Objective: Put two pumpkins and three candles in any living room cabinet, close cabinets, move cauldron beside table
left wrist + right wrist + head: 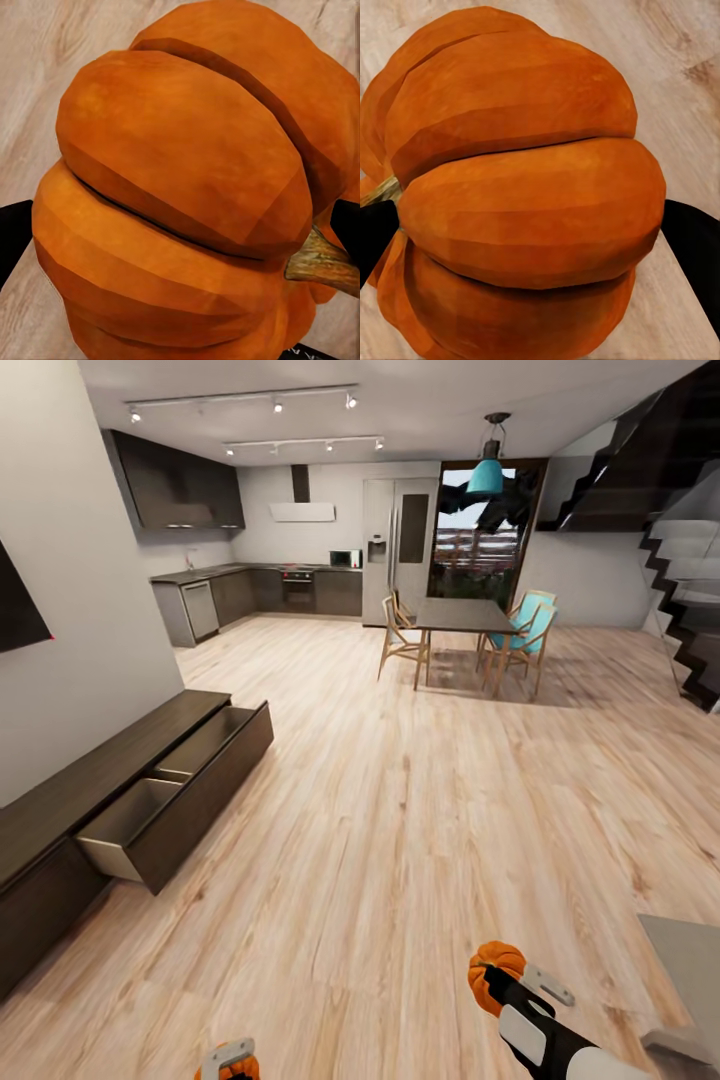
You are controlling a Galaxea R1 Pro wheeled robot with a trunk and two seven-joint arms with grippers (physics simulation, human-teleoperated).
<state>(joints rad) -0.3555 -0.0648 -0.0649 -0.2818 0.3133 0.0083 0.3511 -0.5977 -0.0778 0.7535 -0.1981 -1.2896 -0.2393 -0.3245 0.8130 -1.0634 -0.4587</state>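
Each of my grippers is shut on an orange ribbed pumpkin. The right gripper [497,978] carries its pumpkin [493,963] low at the right of the head view; up close that pumpkin [517,187] sits between dark fingers [694,247]. The left gripper [230,1062] shows at the bottom edge with its pumpkin [238,1069], and in the left wrist view this pumpkin [187,195] shows a brown stem. The long dark-brown cabinet [90,780] stands along the left wall with one drawer [150,815] pulled open, its beige inside bare. A grey table corner [690,960] shows at lower right.
Wide wooden floor [400,810] lies between me and the cabinet. Farther back stand a dining table [462,618] with chairs, a kitchen counter [230,595] and fridge. A dark staircase [690,610] rises at the right. A black screen [18,605] hangs on the left wall.
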